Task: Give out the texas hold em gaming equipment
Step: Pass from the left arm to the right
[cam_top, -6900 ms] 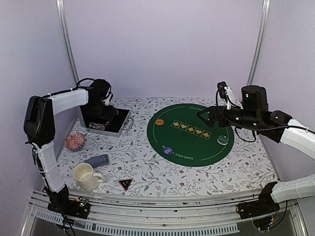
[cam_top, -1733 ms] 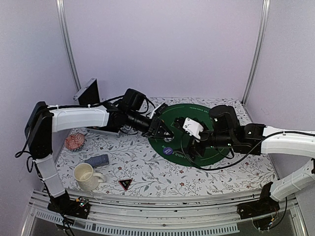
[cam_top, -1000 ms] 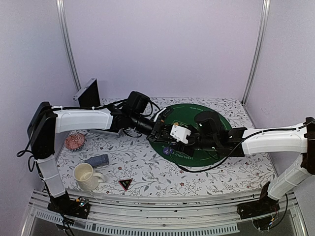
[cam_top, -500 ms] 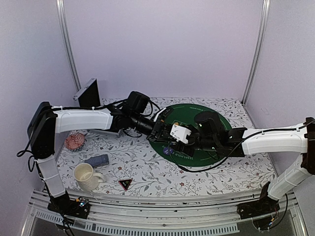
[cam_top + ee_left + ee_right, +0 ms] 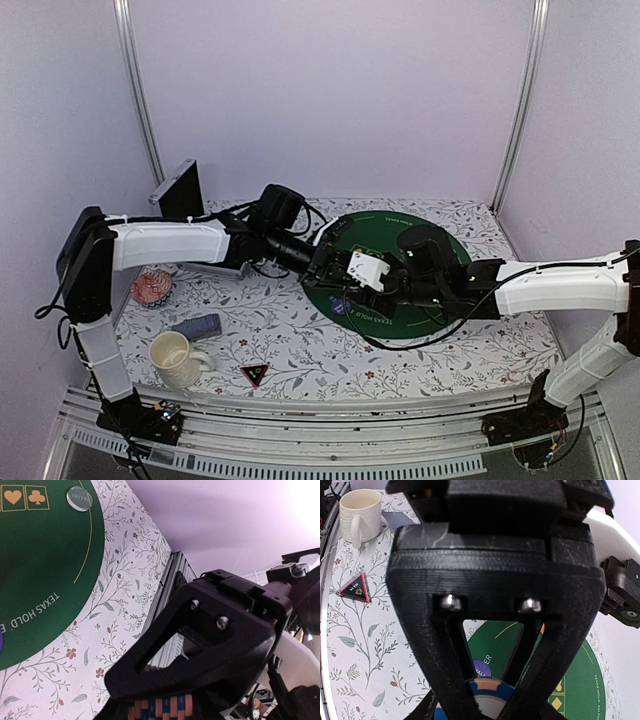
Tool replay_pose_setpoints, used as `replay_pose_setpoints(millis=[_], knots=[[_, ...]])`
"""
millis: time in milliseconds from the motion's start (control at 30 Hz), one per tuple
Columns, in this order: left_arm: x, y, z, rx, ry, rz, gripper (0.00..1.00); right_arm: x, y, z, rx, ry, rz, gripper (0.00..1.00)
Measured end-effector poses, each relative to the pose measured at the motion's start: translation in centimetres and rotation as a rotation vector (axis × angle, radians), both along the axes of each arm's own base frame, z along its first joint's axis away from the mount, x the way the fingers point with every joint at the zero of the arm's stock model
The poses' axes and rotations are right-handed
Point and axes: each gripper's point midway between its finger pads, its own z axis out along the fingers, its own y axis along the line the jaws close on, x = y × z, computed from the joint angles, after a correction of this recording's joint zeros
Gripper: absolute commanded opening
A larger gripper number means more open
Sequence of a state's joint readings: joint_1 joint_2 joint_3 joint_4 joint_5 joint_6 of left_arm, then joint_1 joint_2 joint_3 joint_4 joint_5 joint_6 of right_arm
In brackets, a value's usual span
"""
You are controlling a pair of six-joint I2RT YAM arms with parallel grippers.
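1. Left claw [image 5: 323,263] grips a poker-chip stack [image 5: 160,707] above the green mat [image 5: 45,555]; right claw [image 5: 347,272] meets it, hold unclear.
2. Blue button [image 5: 342,306] sits on the mat.
3. Card deck [image 5: 197,326] and triangular marker [image 5: 254,374] wait on the counter [image 5: 300,350], undistributed.

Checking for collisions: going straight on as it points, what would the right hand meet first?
Probably the blue-and-orange round poker chip just ahead of the right hand; depth is unclear.

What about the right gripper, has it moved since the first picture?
Yes. The right gripper has swung left across the green mat, from above its far right part to its left edge, close to the left gripper.
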State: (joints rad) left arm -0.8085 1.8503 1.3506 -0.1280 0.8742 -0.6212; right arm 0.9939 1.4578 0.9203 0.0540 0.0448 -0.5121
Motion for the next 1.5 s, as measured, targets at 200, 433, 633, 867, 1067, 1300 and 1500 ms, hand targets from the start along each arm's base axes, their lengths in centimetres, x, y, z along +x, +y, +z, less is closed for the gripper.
replay_pose_setpoints(millis=[200,433,633,867,1067,1300,1500], knots=[[0.1,-0.3,0.0,-0.006,0.003,-0.008,0.0,0.0,-0.1,0.2,-0.001,-0.004,-0.001,0.49],[0.3,-0.5,-0.9,0.006,0.016,-0.01,0.0,0.0,-0.2,0.1,-0.003,-0.002,-0.005,0.56],[0.3,-0.5,-1.1,0.011,0.02,-0.009,0.0,0.1,-0.1,0.2,0.005,-0.002,-0.008,0.55],[0.4,-0.5,-1.2,0.011,0.018,-0.005,0.0,0.1,-0.2,0.3,0.004,-0.004,-0.011,0.56],[0.6,-0.5,-1.1,0.008,0.009,0.002,0.0,0.1,-0.2,0.0,0.001,-0.001,-0.014,0.44],[0.8,-0.4,-1.2,0.009,0.007,0.007,0.0,0.1,-0.3,-0.1,0.004,-0.002,-0.014,0.25],[0.8,-0.4,-1.3,0.006,0.004,0.008,0.0,0.0,-0.3,-0.1,-0.001,-0.006,-0.01,0.52]])
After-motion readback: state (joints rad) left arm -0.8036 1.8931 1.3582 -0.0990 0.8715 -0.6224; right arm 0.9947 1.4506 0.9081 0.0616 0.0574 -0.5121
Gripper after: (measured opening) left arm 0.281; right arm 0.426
